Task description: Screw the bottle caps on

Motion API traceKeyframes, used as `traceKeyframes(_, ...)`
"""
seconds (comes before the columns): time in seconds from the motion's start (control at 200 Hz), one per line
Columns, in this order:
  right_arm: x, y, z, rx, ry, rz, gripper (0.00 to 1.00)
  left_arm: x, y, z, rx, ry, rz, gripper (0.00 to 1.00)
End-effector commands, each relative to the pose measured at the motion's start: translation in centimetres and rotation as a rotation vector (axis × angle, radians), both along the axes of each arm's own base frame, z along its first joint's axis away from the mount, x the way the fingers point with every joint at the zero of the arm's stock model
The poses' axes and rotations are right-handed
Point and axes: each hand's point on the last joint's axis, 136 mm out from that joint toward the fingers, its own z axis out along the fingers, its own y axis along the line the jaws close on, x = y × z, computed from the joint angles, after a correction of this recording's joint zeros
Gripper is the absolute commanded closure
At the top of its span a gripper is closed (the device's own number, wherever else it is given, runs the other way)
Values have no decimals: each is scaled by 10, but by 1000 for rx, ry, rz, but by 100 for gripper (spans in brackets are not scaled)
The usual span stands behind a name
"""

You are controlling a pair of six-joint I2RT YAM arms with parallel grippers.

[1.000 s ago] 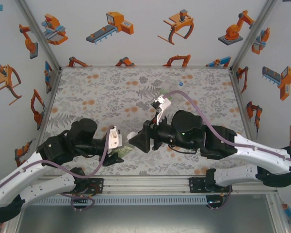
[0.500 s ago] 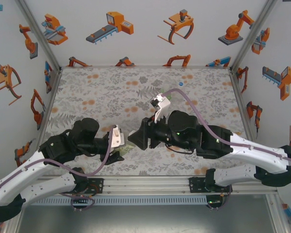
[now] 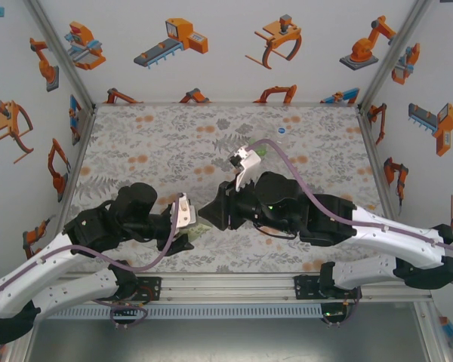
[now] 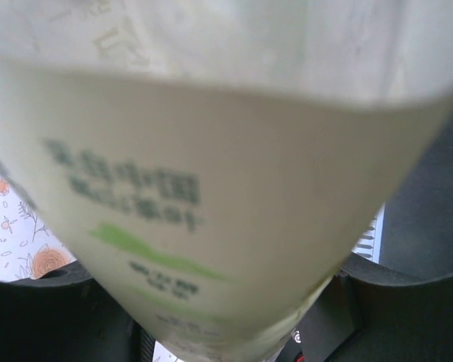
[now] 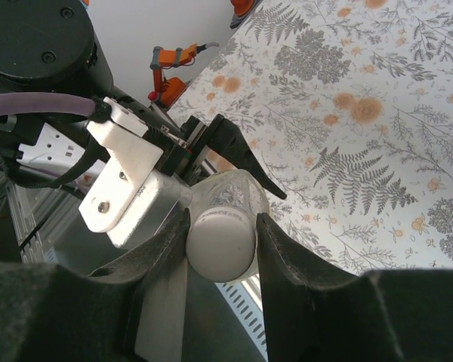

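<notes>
Shifted slightly and narrowed since a second ago: right gripper [image 3: 205, 214]. Clamped in left gripper [image 3: 186, 231], front centre over the table [image 3: 174, 143]: bottle [image 4: 211, 211], probably light, thin-walled (squashy if over-squeezed). Pinched by right fingers [image 5: 281, 260] at its mouth: white cap [image 5: 220, 243], tiny, likely slick; best gripped around the rim.

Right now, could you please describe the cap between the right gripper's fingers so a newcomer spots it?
Look at the front middle of the floral table, where the grippers meet. The left gripper holds a clear bottle, and the white cap sits at its mouth, pinched by the right gripper. It is white, unlike the blue cap on a clear bottle far back.
</notes>
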Motion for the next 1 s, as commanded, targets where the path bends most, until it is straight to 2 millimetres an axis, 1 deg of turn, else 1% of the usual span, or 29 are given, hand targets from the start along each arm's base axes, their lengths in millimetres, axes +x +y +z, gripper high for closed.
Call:
traceKeyframes(0.0,10,-10,4,-21,-37,-55,87,7,0,12,-54,-50,33,39)
traceKeyframes(0.045,13,-13,3,-32,-54,-67,87,8,1,13,-59,-60,46,27)
traceKeyframes(0.06,13,-14,2,-38,-60,-70,87,9,2,13,-61,-63,50,18)
traceKeyframes(0.07,14,-14,2,-40,-62,-73,87,9,2,14,-63,-66,52,15)
traceKeyframes(0.105,17,-16,1,-51,-75,-83,88,9,3,14,-64,-70,57,5)
traceKeyframes(0.135,20,-18,0,-58,-81,-92,88,10,5,14,-61,-73,62,0)
traceKeyframes(0.15,21,-19,-1,-61,-81,-96,88,10,6,14,-59,-75,65,2)
traceKeyframes(0.175,24,-21,-2,-65,-84,-103,88,11,7,15,-58,-79,71,3)
traceKeyframes(0.305,39,-26,-11,-106,-97,-127,90,16,13,16,-63,-97,114,3)
traceKeyframes(0.441,66,-33,-22,-159,-105,-163,91,23,19,15,-69,-103,177,3)
traceKeyframes(0.611,114,-43,-38,-231,-108,-220,94,35,28,11,-79,-67,298,3)
traceKeyframes(0.726,148,-42,-43,-281,-128,-227,94,41,34,10,-103,-16,378,3)
traceKeyframes(0.916,211,-41,-57,-337,-140,-248,95,54,43,4,-136,75,533,3)
traceKeyframes(0.991,235,-41,-64,-362,-147,-257,95,54,44,1,-149,107,558,2)
